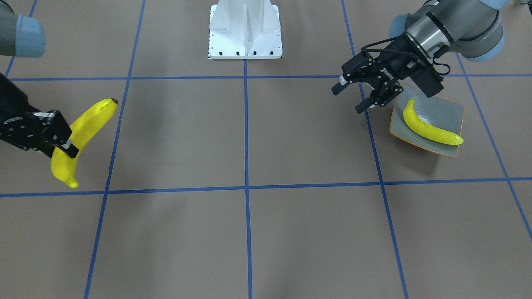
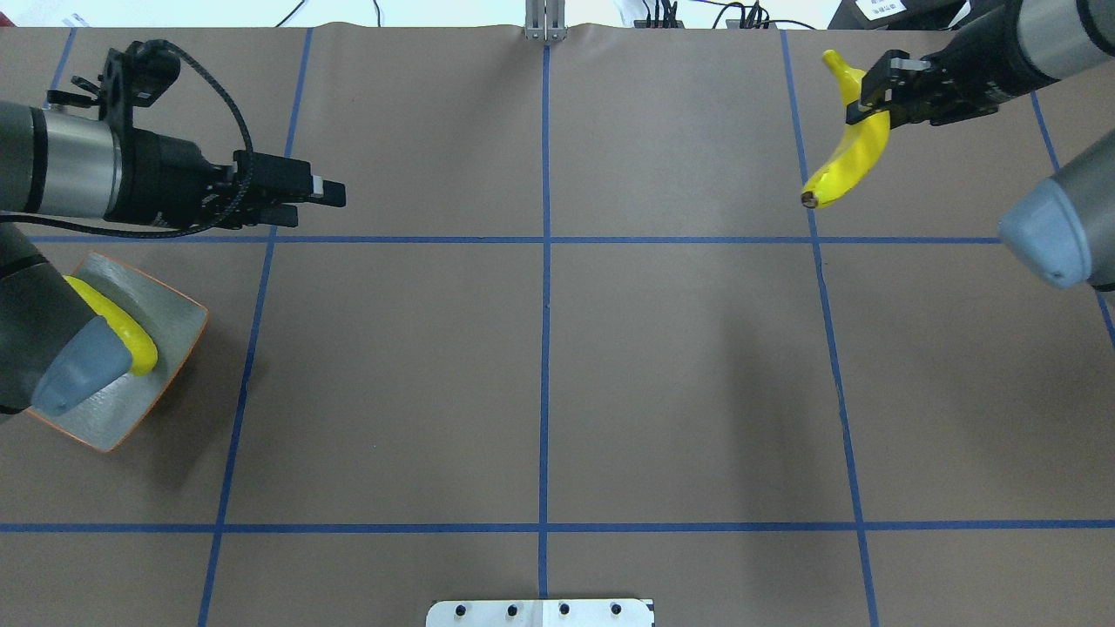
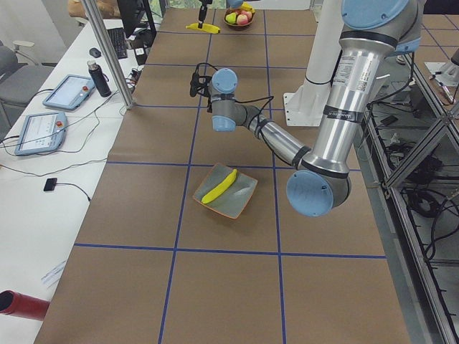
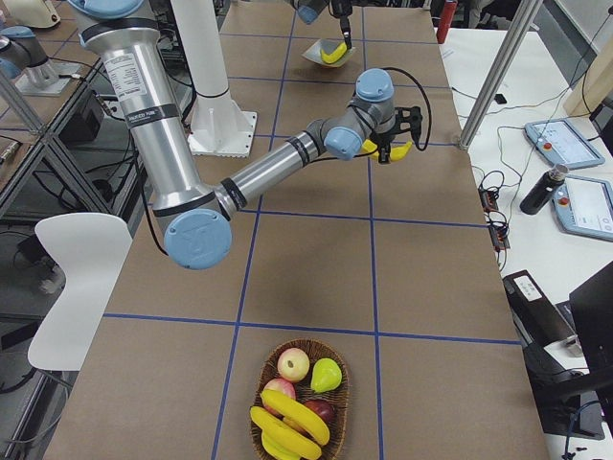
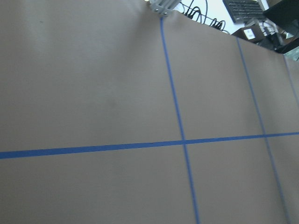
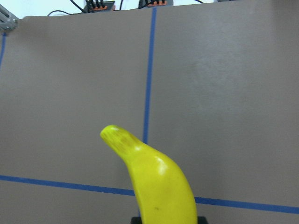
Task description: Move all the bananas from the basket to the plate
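Yellow against the brown paper of the tabletop [image 1: 291,137], the carried banana [image 2: 849,152] hangs in the air on the robot's right side, pinched crosswise by the right claw [image 2: 867,100] a little towards its stalk end. Its long axis runs roughly from the far edge back towards the robot, the dark tip nearest the robot and leaning slightly towards the middle.

The plate [image 2: 174,313] sits at the opposite, left end, well apart from that banana, with the whole middle of the tabletop between them. It already has one banana on it [image 1: 428,129], lying corner to corner. So the move ahead is, as I judge it, a long sideways carry towards the left, or a hand-over. The left claw [image 1: 349,99] is far nearer the plate; it hovers just beside the plate's inner edge with its jaws spread, holding nothing and pointing towards the centre.

The basket [image 4: 343,402] shows only in the side views, at the right end. At least two more bananas [image 4: 287,417] lie in it among other fruit, though their exact count is hard to make out. In the overhead view the left arm's wrist covers part of the plate and its banana. The right wrist view shows little of the claw behind the fruit, and the left wrist view shows mostly bare tabletop.
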You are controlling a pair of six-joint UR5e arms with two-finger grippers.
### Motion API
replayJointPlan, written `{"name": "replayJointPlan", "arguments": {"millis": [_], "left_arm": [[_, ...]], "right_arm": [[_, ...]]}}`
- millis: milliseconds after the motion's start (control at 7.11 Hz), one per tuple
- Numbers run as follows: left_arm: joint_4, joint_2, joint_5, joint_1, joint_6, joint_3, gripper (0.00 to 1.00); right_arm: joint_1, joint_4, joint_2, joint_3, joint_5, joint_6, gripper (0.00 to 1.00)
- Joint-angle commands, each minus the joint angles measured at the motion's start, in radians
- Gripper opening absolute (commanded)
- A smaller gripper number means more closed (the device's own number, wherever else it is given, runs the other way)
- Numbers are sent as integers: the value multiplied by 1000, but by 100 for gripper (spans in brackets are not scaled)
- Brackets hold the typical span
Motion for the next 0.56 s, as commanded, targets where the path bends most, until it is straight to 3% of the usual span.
{"name": "replayJointPlan", "arguments": {"millis": [0, 422], "left_arm": [[0, -87, -2, 24, -80, -7, 100], [2, -124, 0, 143, -82, -22, 100]], "right_arm": [[-160, 0, 119, 19, -145, 185, 0], [-319, -2, 248, 19, -316, 311, 0]]}}
